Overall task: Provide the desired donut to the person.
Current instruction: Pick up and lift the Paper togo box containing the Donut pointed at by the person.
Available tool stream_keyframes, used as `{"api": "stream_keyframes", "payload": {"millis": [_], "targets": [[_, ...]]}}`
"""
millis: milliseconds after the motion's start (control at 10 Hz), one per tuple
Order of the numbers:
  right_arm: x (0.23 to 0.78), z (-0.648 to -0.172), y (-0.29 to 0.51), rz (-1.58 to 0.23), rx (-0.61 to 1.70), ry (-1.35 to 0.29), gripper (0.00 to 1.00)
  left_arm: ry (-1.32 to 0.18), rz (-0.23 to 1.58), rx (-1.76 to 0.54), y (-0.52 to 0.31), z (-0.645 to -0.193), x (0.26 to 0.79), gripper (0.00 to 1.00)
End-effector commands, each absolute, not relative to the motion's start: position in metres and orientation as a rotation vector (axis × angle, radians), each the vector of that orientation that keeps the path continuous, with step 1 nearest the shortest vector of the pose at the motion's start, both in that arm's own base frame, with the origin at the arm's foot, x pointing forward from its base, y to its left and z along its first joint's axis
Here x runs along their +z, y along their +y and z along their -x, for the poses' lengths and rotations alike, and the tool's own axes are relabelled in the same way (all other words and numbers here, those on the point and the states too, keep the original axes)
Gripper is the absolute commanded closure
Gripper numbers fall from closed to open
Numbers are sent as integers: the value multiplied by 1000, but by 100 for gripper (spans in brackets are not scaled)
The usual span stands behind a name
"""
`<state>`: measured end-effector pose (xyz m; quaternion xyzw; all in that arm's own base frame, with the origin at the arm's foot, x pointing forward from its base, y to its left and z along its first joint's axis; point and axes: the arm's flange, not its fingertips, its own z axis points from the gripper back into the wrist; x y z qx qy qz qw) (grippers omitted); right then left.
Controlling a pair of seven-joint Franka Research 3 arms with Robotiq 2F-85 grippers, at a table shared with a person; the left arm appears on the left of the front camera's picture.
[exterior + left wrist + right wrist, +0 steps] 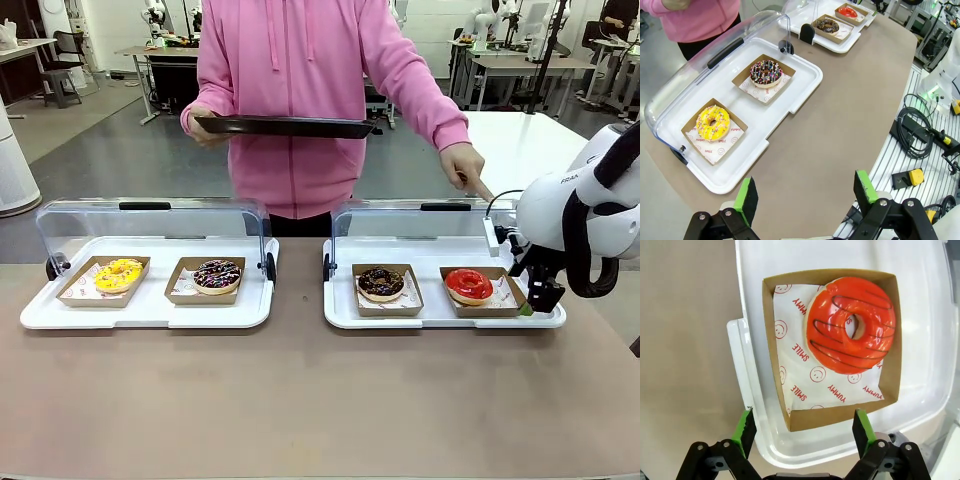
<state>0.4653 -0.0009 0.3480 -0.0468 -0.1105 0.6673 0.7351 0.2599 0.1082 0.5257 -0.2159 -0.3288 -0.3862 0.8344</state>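
Red donut point(468, 284) point(852, 325) sits in a cardboard box point(785, 405), pushed toward one corner; bare printed paper covers the rest of the box floor. The box is in the right-hand slot of the white tray point(440, 318), near that tray's front rim. Clear lid point(420, 225) is swung up at the far side, so it's open overhead. Right gripper point(540, 297) point(802, 426) is at the tray's front right corner, released, jaws wide, straddling the box's near wall, nothing held. Chocolate donut point(381, 283) is in the neighbouring slot, apart. Person point(300, 60) holds a black tray point(285, 126) and points a finger down toward the red side. Left gripper point(807, 192) is released over bare table point(300, 400).
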Motion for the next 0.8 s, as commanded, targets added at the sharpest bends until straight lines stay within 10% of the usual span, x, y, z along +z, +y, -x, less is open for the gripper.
{"api": "stream_keyframes", "payload": {"millis": [0,200,500,700], "targets": [[345,-472,2,117,1474,-217,0,-705,464,-839,110,-259,525,0],[340,-474,0,122,1474,-233,0,-705,464,-839,110,-259,525,0],[333,-479,0,122,1493,-222,88,-705,464,-839,110,-259,525,0],[330,-480,0,128,1488,-202,100,-705,464,-839,110,-259,525,0]]}}
